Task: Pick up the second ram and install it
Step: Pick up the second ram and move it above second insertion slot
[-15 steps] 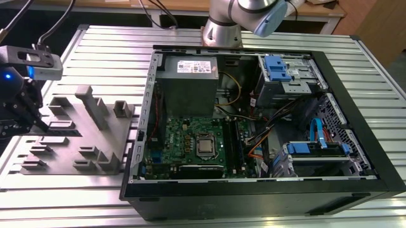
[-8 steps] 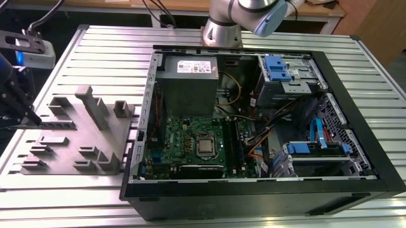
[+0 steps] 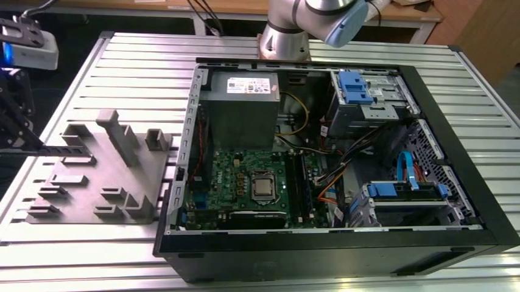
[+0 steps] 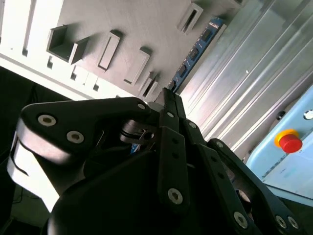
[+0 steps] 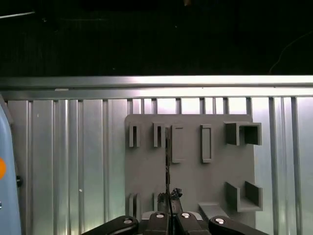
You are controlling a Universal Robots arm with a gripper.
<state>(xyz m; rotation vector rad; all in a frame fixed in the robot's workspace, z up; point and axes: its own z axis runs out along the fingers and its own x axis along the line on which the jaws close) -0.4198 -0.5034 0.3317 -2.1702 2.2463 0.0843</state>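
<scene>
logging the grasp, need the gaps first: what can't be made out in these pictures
Second wrist view: the linkage of the black gripper hides the held end of the long blue-green memory stick.
First wrist view: the stick is edge-on, a thin dark line; its chips are unseen, and whether it clears the grey slotted fixture is unclear.
Exterior view: the memory slots of the green motherboard are too small to judge.
</scene>
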